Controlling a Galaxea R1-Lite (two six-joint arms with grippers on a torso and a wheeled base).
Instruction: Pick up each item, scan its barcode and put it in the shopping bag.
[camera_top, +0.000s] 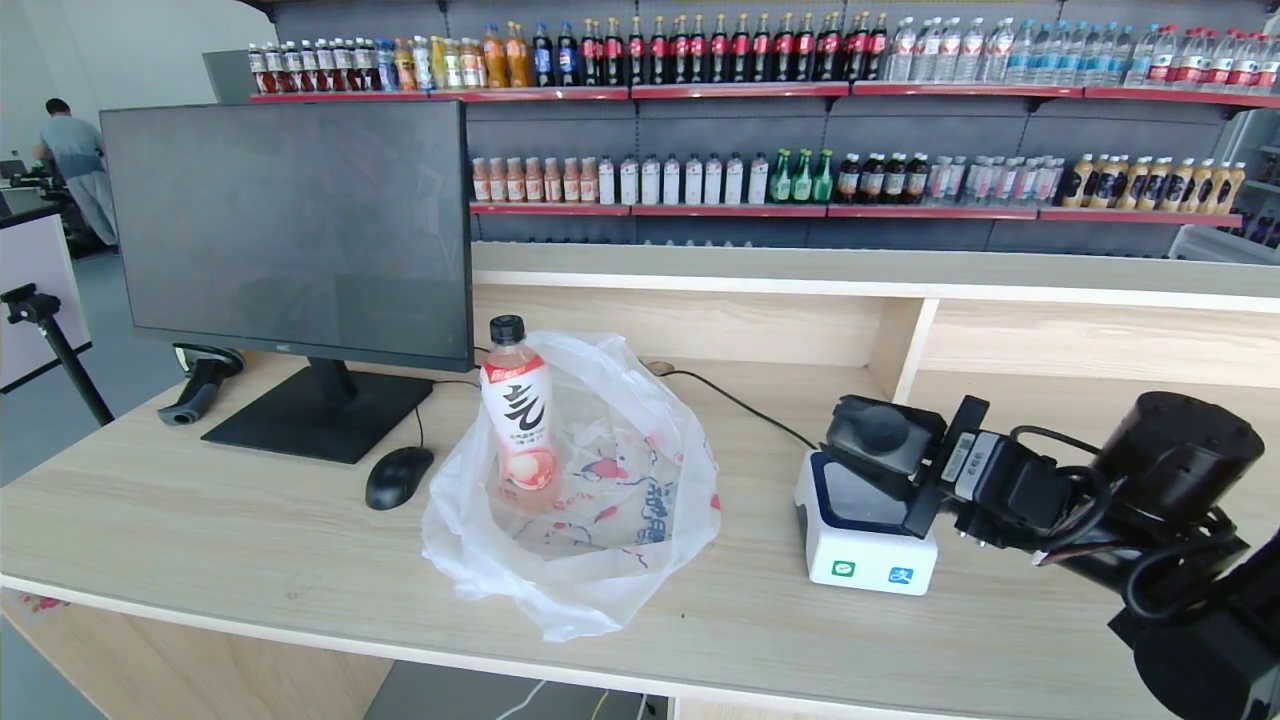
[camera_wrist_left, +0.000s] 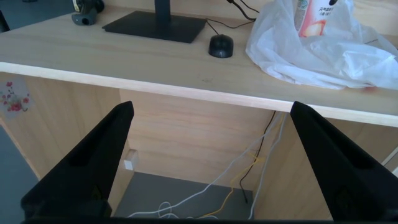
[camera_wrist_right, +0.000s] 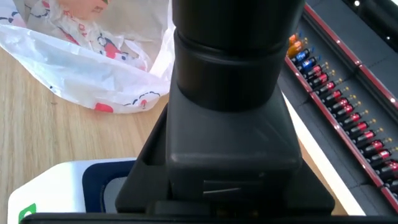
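Note:
A peach drink bottle (camera_top: 516, 410) with a black cap stands upright inside the open white plastic shopping bag (camera_top: 610, 520) at the middle of the counter. My right gripper (camera_top: 905, 455) hovers to the right of the bag, shut on a black square bottle (camera_top: 880, 430) just above a white payment box (camera_top: 865, 545). That black bottle (camera_wrist_right: 230, 118) blocks most of the right wrist view, with the bag (camera_wrist_right: 93, 62) beyond it. My left gripper (camera_wrist_left: 205, 162) hangs open and empty in front of the counter, facing the bag (camera_wrist_left: 323, 50) and bottle (camera_wrist_left: 311, 15).
A monitor (camera_top: 290, 230) on its stand, a black mouse (camera_top: 398, 476) and a handheld scanner (camera_top: 200, 385) sit left of the bag. A raised wooden ledge (camera_top: 900, 280) runs behind, with drink shelves beyond. Cables hang under the counter (camera_wrist_left: 249, 174).

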